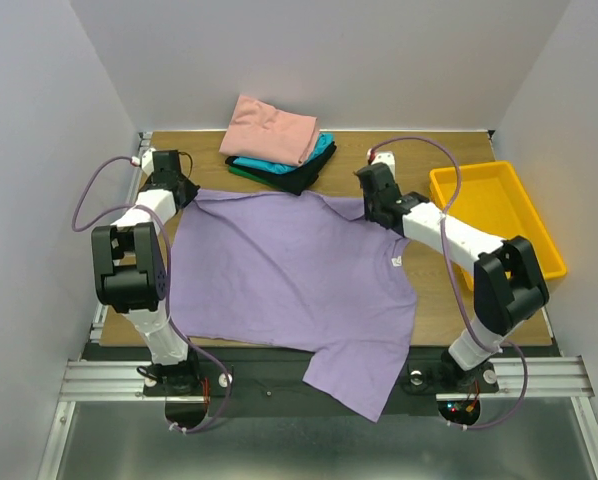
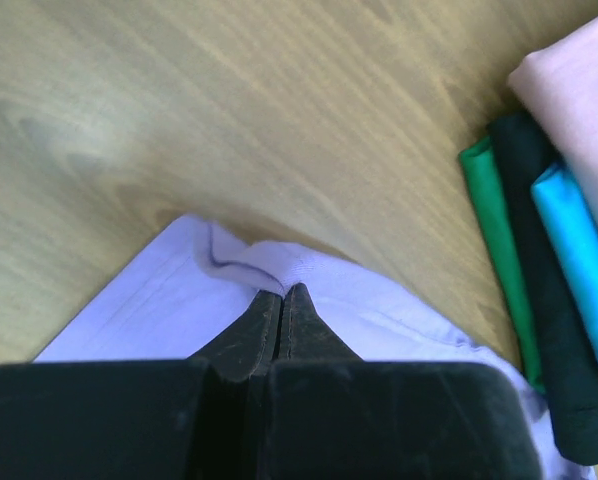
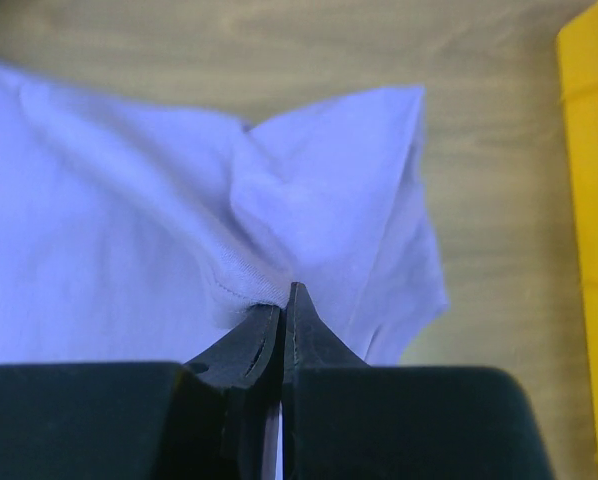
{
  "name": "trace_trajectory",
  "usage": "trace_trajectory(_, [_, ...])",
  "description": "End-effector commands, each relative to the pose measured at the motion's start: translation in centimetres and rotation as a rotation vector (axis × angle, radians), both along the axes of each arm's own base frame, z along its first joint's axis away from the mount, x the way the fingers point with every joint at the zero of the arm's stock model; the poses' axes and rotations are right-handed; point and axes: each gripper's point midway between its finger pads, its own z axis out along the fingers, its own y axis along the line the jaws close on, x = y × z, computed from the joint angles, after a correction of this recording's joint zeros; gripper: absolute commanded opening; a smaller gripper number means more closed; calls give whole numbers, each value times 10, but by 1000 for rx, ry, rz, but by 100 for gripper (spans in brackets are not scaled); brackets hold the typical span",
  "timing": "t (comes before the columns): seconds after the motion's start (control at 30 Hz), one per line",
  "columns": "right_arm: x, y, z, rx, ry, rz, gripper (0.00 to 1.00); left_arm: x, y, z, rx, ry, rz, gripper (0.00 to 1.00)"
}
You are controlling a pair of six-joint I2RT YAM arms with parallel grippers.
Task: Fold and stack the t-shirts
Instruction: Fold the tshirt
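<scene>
ok so left gripper and right gripper each pinch a far corner of the shirt; I'd lift both evenly, cloth taut.

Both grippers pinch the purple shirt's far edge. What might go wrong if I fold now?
The left gripper and right gripper each hold only a small pucker of the purple shirt; it may slip on lifting.
Its near corner hangs over the table edge, so the fold may drag crooked.
The folded stack sits close behind and could get bumped.
</scene>
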Motion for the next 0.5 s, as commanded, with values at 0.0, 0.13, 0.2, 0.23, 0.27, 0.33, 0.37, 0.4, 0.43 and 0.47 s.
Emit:
trace_trajectory(0.0, [-39, 6, 9, -6, 20, -23, 0, -26, 9, 1, 31, 51, 39, 0])
trace_trajectory(0.13, [-70, 2, 9, -20, 46, -79, 0, -47, 13, -1, 43, 70, 71, 0])
trace_trajectory(0.2, [-85, -3, 11, -16, 55, -102, 1, -54, 17, 0, 56, 74, 85, 0])
trace_trajectory(0.23, [-90, -4, 12, -16, 58, -103, 1, -55, 16, 0, 56, 72, 85, 0])
trace_trajectory(0.27, [-98, -7, 16, -11, 59, -101, 1, -57, 16, 0, 57, 75, 80, 0])
trace_trajectory(0.33, [-110, -7, 13, -6, 75, -83, 0, -59, 15, -1, 53, 75, 75, 0])
trace_trajectory(0.37, [-116, -7, 13, -7, 85, -75, 0, -61, 16, -3, 49, 82, 76, 0])
trace_trajectory(0.4, [-121, -6, 15, 10, 89, -58, 0, -63, 18, -4, 50, 88, 82, 0])
trace_trajectory(0.43, [-128, -6, 10, 8, 105, -48, 1, -64, 20, -4, 48, 94, 89, 0])
trace_trajectory(0.47, [-133, -3, 10, 15, 115, -29, 0, -66, 26, -5, 48, 96, 105, 0])
